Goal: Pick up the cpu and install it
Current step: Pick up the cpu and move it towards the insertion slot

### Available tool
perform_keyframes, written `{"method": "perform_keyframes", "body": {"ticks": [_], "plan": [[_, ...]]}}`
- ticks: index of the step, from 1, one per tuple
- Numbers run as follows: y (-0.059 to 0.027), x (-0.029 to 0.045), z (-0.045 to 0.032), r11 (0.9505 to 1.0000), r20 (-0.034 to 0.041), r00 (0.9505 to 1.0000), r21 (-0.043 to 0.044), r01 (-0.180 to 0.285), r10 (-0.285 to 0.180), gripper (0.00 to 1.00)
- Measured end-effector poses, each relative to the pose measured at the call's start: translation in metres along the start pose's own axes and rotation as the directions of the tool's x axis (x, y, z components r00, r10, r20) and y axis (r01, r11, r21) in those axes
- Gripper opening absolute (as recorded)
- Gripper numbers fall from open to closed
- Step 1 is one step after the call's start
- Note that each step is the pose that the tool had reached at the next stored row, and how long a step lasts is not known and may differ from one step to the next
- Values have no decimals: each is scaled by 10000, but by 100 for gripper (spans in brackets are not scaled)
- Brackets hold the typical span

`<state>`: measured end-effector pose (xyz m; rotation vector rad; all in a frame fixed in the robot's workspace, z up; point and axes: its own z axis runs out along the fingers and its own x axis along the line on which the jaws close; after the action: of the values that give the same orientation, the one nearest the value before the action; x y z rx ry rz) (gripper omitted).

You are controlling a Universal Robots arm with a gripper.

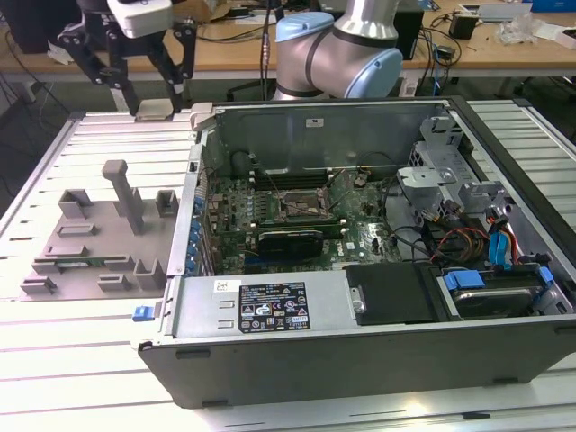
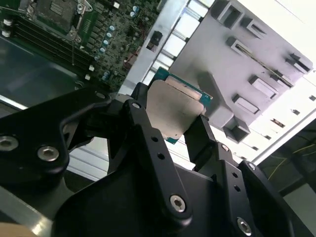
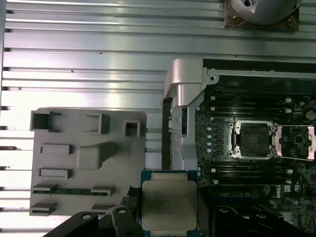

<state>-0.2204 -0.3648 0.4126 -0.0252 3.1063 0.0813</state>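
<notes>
The cpu (image 3: 169, 205) is a flat square chip with a silver top and a green rim, and my gripper (image 2: 173, 126) is shut on it, black fingers (image 2: 143, 123) pressing on two opposite edges. In the exterior view the gripper (image 1: 148, 94) hangs above the table's far left, over the far end of the grey holder, with the cpu (image 1: 155, 111) between the fingertips. The motherboard's socket (image 3: 254, 140) lies open inside the computer case, its metal frame folded back; it also shows in the exterior view as the socket (image 1: 301, 205) at the board's middle.
A grey holder plate (image 1: 90, 243) with posts and slots lies on the ribbed aluminium table, on the exterior view's left of the open case (image 1: 378, 351). Inside the case are a drive cage (image 1: 432, 180), cables and a power supply. The case's wall (image 3: 180, 89) stands between holder and board.
</notes>
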Motion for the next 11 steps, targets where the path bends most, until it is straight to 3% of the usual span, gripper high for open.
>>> {"method": "perform_keyframes", "body": {"ticks": [2,11], "plan": [[-2,-97,3,10000,0,10000,1,-2,2,55],[-6,-341,11,10000,0,10000,1,-1,1,55]]}}
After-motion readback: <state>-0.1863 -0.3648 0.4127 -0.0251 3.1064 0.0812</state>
